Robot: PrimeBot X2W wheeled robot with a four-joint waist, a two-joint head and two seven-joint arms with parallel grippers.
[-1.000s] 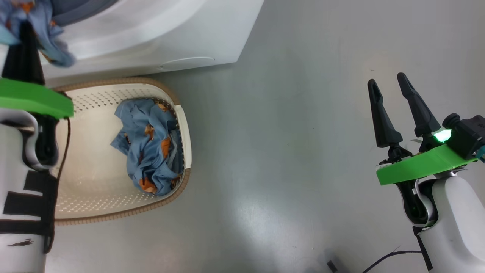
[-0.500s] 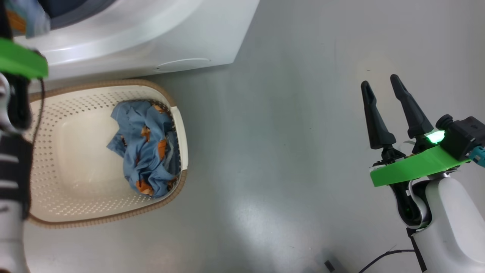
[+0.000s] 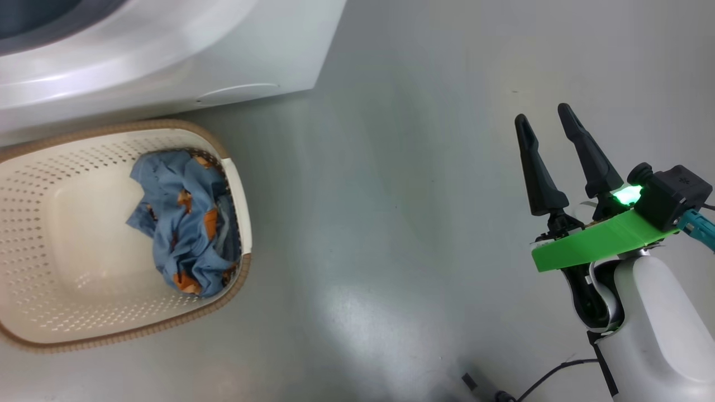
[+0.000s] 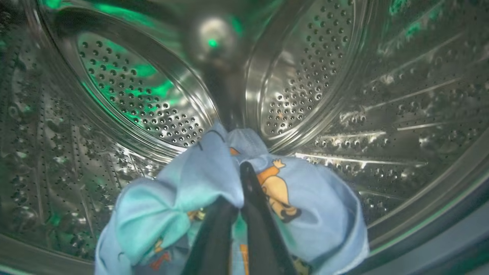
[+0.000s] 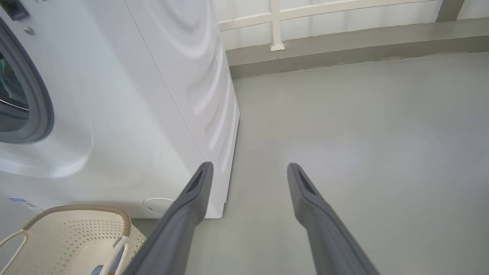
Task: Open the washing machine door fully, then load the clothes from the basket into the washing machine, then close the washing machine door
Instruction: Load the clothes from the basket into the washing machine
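Note:
My left gripper (image 4: 240,168) is shut on a light blue bear-print garment (image 4: 301,214) and reaches inside the steel perforated drum (image 4: 305,76) of the washing machine (image 3: 167,61). More of the clothes (image 3: 181,223) lie bunched against the right wall of the cream basket (image 3: 33,251), which stands on the floor in front of the machine. Far to the right, my right gripper (image 3: 544,120) hangs open over bare floor with nothing between its fingers. The right wrist view shows the machine's white side (image 5: 153,95), its grey seal (image 5: 42,110) and the basket's rim (image 5: 76,209). The door is out of view.
Grey floor (image 3: 391,195) stretches between the basket and my right arm. A dark cable (image 3: 536,382) lies near my base at the bottom. A low grey kerb and white railing (image 5: 275,26) run behind the machine.
My left arm has left the head view, carrying its garment into the drum. The head camera has swung, shifting basket and machine to the left. The right gripper stays open.

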